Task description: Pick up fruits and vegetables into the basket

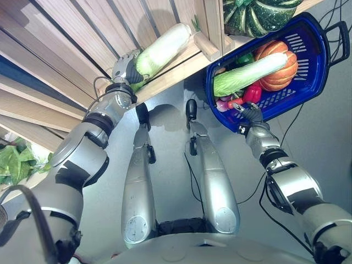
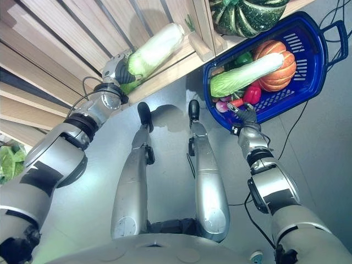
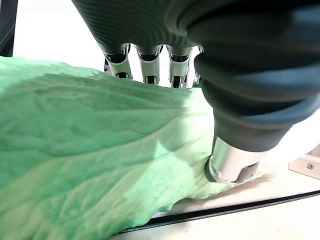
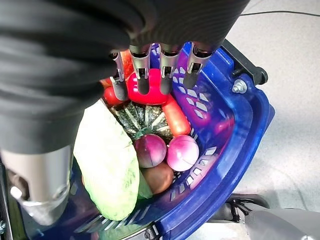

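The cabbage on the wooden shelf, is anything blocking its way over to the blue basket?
Nothing visible blocks it. The left hand is on the cabbage on the shelf, and open floor separates it from the blue basket. The basket already holds another cabbage and a pumpkin, so room is tight.

You are looking down at a grey floor (image 1: 170, 118) spreading toward six o'clock, with slatted wooden shelving (image 1: 66, 49) running from nine to twelve o'clock.
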Tool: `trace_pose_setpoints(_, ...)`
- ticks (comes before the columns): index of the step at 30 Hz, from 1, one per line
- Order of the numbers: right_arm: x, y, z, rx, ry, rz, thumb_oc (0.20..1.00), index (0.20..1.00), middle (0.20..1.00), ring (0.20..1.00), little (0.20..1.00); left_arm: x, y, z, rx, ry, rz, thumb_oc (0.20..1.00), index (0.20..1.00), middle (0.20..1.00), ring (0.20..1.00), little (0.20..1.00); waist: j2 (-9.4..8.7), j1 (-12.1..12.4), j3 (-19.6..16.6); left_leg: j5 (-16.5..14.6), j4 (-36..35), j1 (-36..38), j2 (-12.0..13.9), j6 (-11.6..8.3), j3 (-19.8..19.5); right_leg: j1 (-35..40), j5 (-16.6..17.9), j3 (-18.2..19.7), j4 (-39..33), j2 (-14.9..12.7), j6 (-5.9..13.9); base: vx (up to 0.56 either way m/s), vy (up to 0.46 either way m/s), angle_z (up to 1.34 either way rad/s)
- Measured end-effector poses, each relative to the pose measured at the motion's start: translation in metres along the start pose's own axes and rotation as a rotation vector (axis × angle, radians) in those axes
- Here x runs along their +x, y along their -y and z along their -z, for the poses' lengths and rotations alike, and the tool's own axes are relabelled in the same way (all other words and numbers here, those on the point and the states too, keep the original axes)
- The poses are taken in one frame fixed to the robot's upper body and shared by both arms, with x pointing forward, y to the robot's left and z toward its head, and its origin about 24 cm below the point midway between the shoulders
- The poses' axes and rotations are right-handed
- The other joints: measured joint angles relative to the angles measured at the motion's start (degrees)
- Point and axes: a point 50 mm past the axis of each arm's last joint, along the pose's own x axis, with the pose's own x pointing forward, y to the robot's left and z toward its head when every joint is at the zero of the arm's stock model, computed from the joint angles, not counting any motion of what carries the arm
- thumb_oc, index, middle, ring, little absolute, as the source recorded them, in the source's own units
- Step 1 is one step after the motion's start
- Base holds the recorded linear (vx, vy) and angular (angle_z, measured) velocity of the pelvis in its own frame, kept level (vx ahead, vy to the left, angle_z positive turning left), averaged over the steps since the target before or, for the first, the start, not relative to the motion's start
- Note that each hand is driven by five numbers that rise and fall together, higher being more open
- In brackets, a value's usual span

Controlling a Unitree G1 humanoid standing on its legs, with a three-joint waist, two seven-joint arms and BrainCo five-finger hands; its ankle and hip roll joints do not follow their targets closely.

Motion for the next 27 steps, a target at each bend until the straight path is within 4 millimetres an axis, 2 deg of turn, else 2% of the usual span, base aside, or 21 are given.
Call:
trace_pose_setpoints(9,0.0,0.0,-0.001,0.001,0.004,0.0,1.0,1.0,1.0,1.0,1.0,0.0,0.0,0.0,-0.013,0.007,0.005,0.2,0.2,0.2,0.2,0.2,0.0,0.19,0.0,-0.12,0.0,0.0,0.0,0.04,0.0,0.27,0.11,-0.03,-0.49,0.02,0.06,0.0,0.0,0.0)
trace_pose_setpoints(16,0.0,0.0,-0.005,0.017,0.044,0.01,1.0,1.0,1.0,1.0,1.0,-0.005,0.001,0.004,-0.119,0.016,-0.031,0.2,0.2,0.2,0.2,0.2,0.0,-0.01,0.0,-0.12,0.01,0.18,0.0,0.04,-0.02,0.5,0.32,-0.03,-0.49,0.04,-0.24,0.0,0.0,0.0)
trace_pose_setpoints(20,-0.001,0.002,-0.009,0.083,0.081,0.042,1.0,1.0,1.0,1.0,1.0,-0.014,0.003,0.012,-0.208,0.004,-0.083,0.2,0.2,0.2,0.2,0.2,-0.01,0.07,0.01,-0.18,-0.05,1.39,0.04,0.0,-0.02,1.69,0.34,-0.08,-0.56,0.04,-0.28,-0.02,-0.001,0.0)
trace_pose_setpoints(27,-0.009,0.011,-0.019,0.239,0.2,0.167,1.0,1.0,1.0,1.0,1.0,-0.029,0.005,0.006,-0.318,0.054,-0.199,0.2,0.2,0.2,0.2,0.2,0.0,2.3,0.01,-0.23,-0.13,1.47,-0.01,-0.15,-0.36,1.86,0.12,-0.25,-0.52,0.01,0.0,0.0,0.0,0.0)
